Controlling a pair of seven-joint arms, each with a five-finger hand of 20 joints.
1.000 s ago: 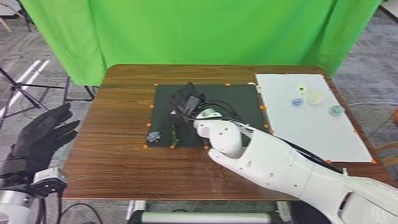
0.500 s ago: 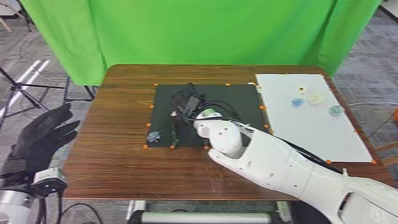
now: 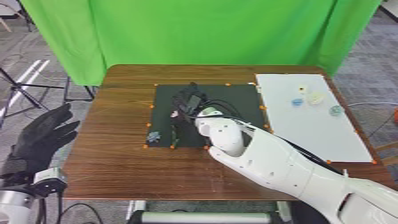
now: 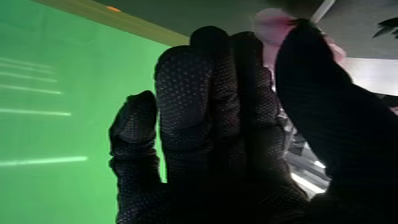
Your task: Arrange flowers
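Note:
In the head view my right hand point(image 3: 188, 100) is over the upper left part of the black mat point(image 3: 240, 94). A pink flower point(image 3: 174, 114) with a green stem lies on the mat beside it. A grey-blue flower point(image 3: 154, 136) rests at the mat's near left corner. My left hand point(image 3: 40, 132) is held off the table's left side, fingers straight. In the right wrist view my right hand point(image 4: 218, 115) has straight fingers and thumb, and the pink flower point(image 4: 271, 30) is partly hidden behind the thumb tip.
A white board point(image 3: 311, 132) lies on the right of the table point(image 3: 115, 165). On it are a blue flower point(image 3: 298, 102), a cream flower point(image 3: 314, 99), a small white-yellow flower point(image 3: 302, 90) and a pale green flower point(image 3: 336, 110). A green curtain point(image 3: 213, 30) hangs behind.
My right hand has shifted slightly to the right, and more of the pink flower shows beside it. My left hand has kept still.

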